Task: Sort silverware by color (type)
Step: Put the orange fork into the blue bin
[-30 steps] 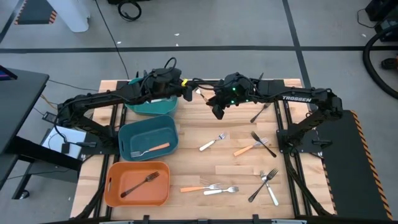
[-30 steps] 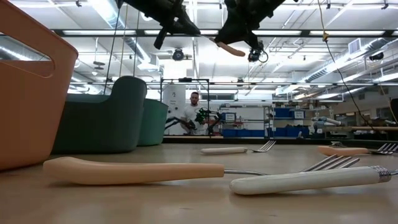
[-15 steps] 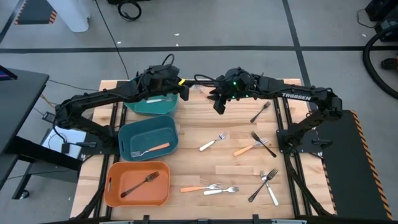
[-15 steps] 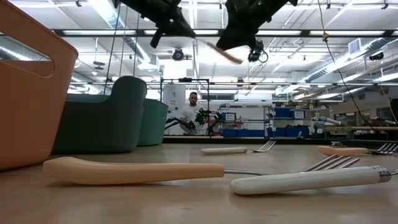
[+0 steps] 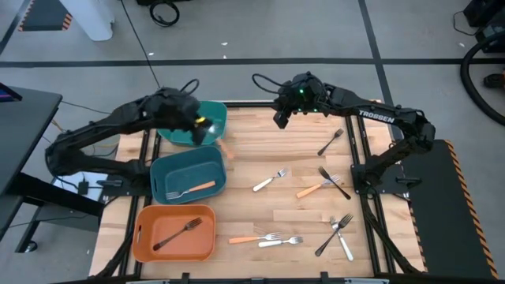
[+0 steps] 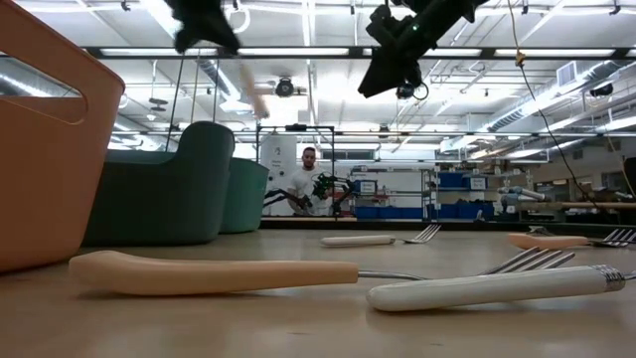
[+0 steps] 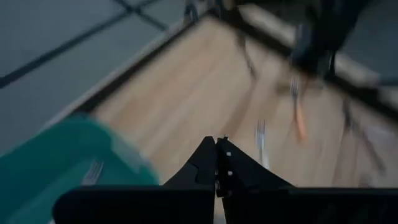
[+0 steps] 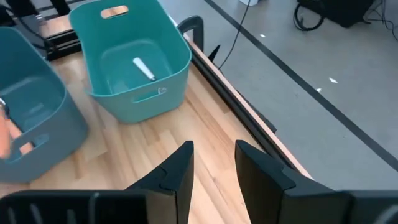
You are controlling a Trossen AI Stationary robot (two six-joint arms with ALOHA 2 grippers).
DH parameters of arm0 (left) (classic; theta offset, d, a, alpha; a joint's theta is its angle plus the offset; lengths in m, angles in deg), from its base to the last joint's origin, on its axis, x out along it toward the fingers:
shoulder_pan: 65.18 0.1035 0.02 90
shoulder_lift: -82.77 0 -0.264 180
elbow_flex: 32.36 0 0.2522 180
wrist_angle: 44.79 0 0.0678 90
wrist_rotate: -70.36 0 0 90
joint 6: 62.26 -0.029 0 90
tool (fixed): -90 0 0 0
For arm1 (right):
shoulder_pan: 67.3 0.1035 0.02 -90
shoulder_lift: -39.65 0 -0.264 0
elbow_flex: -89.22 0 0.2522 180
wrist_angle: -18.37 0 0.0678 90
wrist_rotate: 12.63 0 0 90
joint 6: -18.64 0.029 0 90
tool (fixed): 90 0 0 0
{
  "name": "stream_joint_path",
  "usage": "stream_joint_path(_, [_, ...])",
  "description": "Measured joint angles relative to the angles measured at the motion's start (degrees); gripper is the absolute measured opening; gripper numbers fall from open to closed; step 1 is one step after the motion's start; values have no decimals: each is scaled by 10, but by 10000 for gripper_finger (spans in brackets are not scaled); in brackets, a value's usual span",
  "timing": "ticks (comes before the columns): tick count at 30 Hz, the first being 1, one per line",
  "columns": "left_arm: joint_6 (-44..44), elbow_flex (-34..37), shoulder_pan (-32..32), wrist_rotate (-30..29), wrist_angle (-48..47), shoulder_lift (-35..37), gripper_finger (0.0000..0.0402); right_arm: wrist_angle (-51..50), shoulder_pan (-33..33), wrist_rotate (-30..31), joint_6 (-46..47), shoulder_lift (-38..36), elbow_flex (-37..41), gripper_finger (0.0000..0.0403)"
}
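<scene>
the left gripper (image 5: 207,126) hangs over the near rim of the far teal bin (image 5: 213,112), its fingers (image 7: 214,163) pressed together; in the high view a blurred orange streak shows just beside it, too smeared to tell whether it is a fork or whether it is gripped. the right gripper (image 5: 279,118) is up over the far edge of the table (image 5: 260,146), fingers (image 8: 177,168) parted with nothing between them.

the far teal bin holds a white fork (image 8: 144,68). the middle teal bin (image 5: 160,172) holds an orange fork (image 5: 192,190). the orange bin (image 5: 142,234) holds a black fork (image 5: 177,233).

loose on the table: a white fork (image 5: 269,181) near the middle; an orange fork (image 5: 312,189) crossed by a black fork (image 5: 335,183) to its right; a black fork (image 5: 331,142) farther back by the right arm's base; an orange fork (image 5: 254,238) and a white fork (image 5: 281,242) side by side at the near edge; a black fork (image 5: 332,237) and a white one (image 5: 344,241) crossed at the near right.

beyond the table, in the low view, a person (image 6: 304,184) stands in the room.
</scene>
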Motion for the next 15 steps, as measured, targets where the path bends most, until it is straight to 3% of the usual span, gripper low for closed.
stream_joint_path(7, [-91, 0, -27, -2, -201, 53, 9, 1, -9, 0, 45, 0, 0, 124])
stream_joint_path(15, [-134, 0, -60, -6, -385, 31, 13, 25, -8, 0, 104, 0, 0, 124])
